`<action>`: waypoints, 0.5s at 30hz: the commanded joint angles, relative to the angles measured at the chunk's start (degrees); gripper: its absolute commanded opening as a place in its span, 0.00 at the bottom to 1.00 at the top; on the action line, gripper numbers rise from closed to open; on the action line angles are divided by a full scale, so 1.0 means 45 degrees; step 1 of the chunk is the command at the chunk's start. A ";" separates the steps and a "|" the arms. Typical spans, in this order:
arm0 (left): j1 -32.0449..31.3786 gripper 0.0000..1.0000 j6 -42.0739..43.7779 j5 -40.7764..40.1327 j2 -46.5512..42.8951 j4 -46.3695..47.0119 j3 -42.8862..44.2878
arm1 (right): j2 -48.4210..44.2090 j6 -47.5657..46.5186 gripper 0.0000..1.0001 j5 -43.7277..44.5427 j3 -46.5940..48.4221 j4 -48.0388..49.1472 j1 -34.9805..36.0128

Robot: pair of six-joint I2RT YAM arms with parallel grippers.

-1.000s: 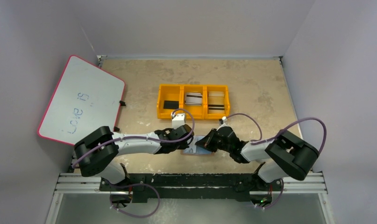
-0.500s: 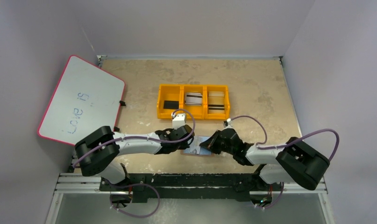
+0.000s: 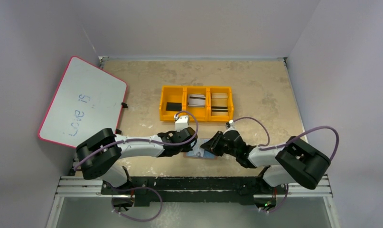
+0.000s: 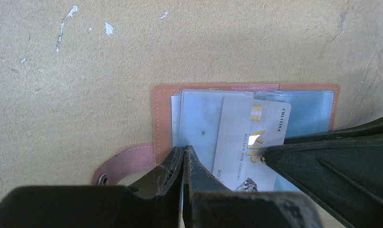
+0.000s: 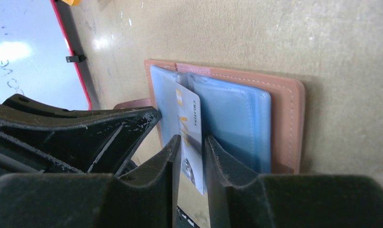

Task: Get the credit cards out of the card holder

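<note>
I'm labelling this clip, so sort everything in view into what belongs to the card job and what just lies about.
Job: card holder, open; VIP card poking from it; left tool, shut on holder's edge; right tool, astride that card.
Lying about: orange tray; whiteboard.

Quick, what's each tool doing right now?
The left tool is closed, pinching the near edge of the card holder.
The right tool is slightly open, with the card between its fingers, apparently not clamped.
</note>
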 commanded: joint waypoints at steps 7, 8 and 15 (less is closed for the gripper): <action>-0.0064 0.01 0.0208 0.0360 0.0366 -0.0720 0.0065 | 0.0857 0.0390 0.15 0.0039 0.0041 0.1639 -0.0028; -0.0052 0.01 0.0202 0.0333 0.0345 -0.0754 0.0056 | 0.0638 0.0334 0.13 0.0160 0.0053 0.1281 -0.0029; -0.0057 0.01 0.0262 0.0203 0.0388 -0.0926 0.0205 | -0.0781 0.0014 0.00 0.1095 0.0195 -0.0972 -0.0037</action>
